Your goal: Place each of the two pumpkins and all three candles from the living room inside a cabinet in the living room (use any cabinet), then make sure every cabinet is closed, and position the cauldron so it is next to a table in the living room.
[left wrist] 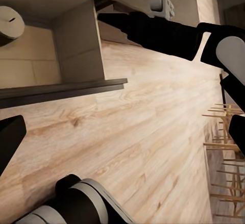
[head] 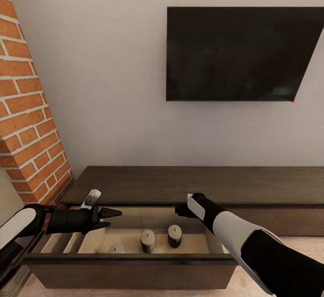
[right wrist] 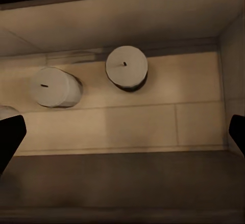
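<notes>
Candles (head: 147, 240), 3 upright in the cabinet's (head: 189, 184) pulled-out drawer (head: 135, 263), left end effector (head: 110, 218) and right end effector (right wrist: 122, 137) both spread, empty.

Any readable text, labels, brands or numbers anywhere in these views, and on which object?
None. The television screen is dark and blank, with no brand mark visible. The candles and the open cabinet drawer carry no print, nor do the brick wall or the arms.

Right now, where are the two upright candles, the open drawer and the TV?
Left candle (head: 147, 240), head view, its side.
Right candle (head: 174, 235), head view, its side.
Open drawer (head: 135, 266), head view, front panel.
TV (head: 238, 53), head view, screen middle.
</notes>
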{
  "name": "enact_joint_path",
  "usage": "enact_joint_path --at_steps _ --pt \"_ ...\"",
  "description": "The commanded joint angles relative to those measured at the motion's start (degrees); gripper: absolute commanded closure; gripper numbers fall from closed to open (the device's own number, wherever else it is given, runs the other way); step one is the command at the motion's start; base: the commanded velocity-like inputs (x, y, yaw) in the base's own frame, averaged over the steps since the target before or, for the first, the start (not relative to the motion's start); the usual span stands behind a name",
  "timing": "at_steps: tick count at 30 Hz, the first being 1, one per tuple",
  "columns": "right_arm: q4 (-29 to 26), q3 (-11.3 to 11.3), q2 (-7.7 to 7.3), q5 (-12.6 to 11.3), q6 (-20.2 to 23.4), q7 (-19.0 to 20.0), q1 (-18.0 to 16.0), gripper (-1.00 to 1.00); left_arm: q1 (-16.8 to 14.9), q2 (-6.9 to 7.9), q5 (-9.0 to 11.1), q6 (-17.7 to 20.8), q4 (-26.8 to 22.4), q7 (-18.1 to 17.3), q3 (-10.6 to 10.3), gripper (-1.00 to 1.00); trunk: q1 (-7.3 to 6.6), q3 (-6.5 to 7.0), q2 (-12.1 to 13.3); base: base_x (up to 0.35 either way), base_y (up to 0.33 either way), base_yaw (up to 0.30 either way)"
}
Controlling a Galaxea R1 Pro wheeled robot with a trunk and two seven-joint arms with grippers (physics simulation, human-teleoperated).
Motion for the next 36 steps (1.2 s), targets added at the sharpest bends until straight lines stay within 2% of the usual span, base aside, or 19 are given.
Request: enact_joint_path --at_steps 1,21,36 --pt "-0.1 0.4 -0.02 -0.6 0.2 -0.4 0.0 -1.00 -0.1 0.04 0.6 0.0 0.0 0.5 -0.1 -1.00 -0.23 0.12 0.4 -0.004 0.000 0.000" --pt "0.0 0.4 -0.30 -0.8 -0.8 -0.5 0.0 -1.00 -0.1 0.11 0.6 0.0 0.2 0.5 0.3 -1.00 -4.63 3.71 8.4 -0.007 0.000 0.000" --pt "0.0 0.4 -0.09 -0.7 -1.9 -0.5 0.0 -1.00 0.0 0.13 0.7 0.0 0.3 0.5 1.2 -1.00 -7.92 6.41 14.4 -0.300 0.000 0.000"
